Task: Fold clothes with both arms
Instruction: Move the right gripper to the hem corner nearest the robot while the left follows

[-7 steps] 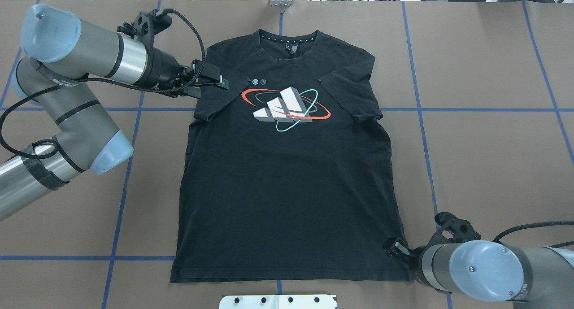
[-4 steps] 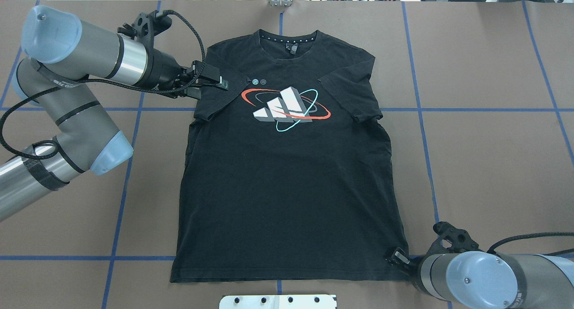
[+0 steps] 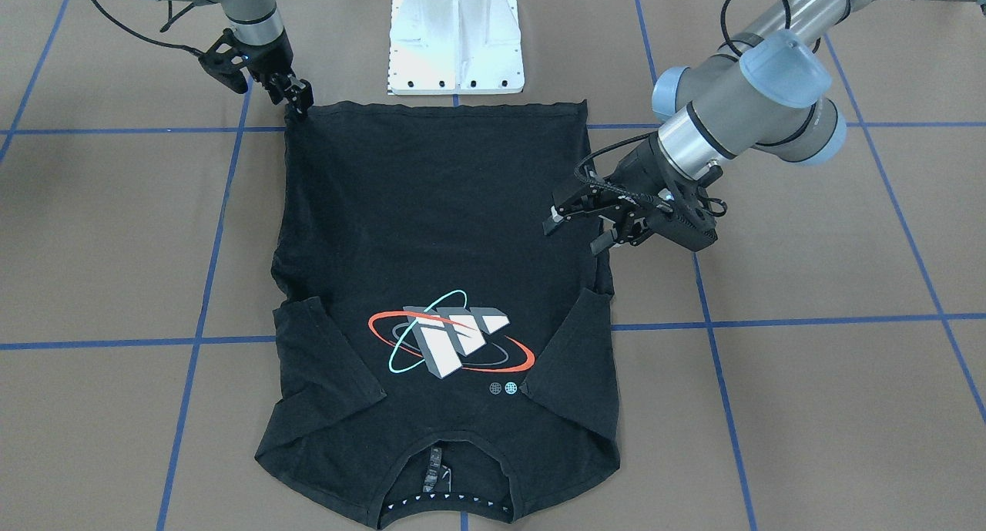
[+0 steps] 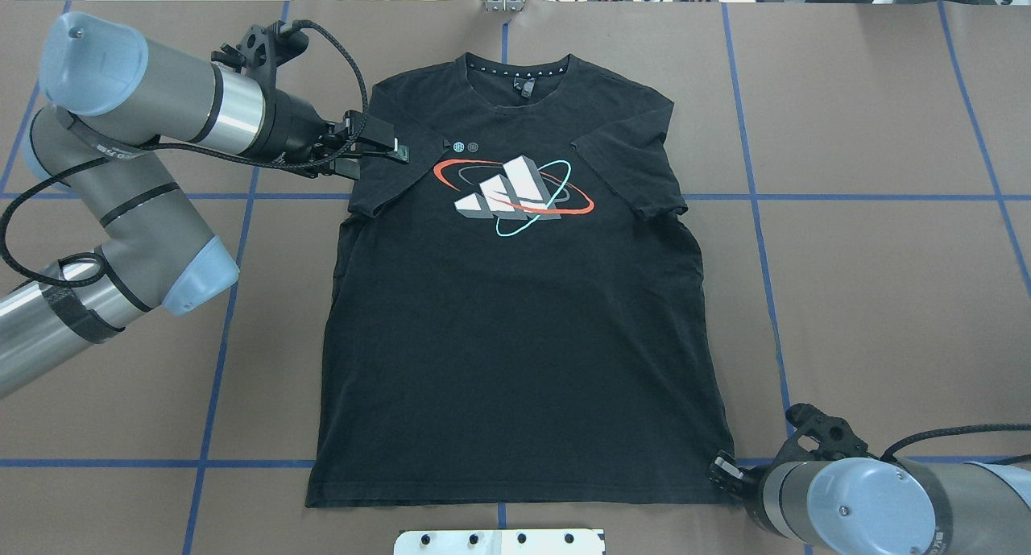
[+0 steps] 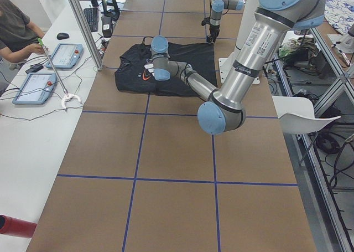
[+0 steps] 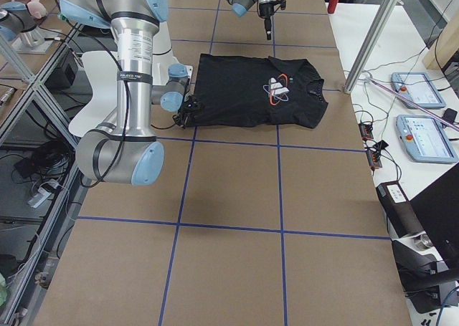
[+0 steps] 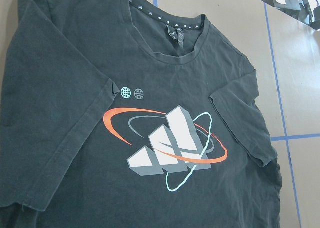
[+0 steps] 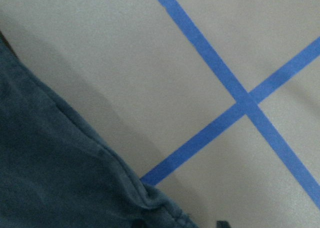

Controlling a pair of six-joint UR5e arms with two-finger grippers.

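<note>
Shirt (image 4: 515, 337): left gripper (image 4: 378, 159) hangs spread over the ten-o'clock sleeve (image 4: 385, 186); I'd pinch both layers. Right gripper (image 4: 719, 466), five-o'clock hem corner (image 4: 702, 487): can't tell its grip.

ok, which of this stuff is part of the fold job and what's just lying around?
Job: black T-shirt, left gripper, right gripper.
Lying about: white base mount, blue tape grid, control pendants.

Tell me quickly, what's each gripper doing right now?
Left gripper: open, holding nothing.
Right gripper: at the shirt hem corner; cannot tell.
</note>
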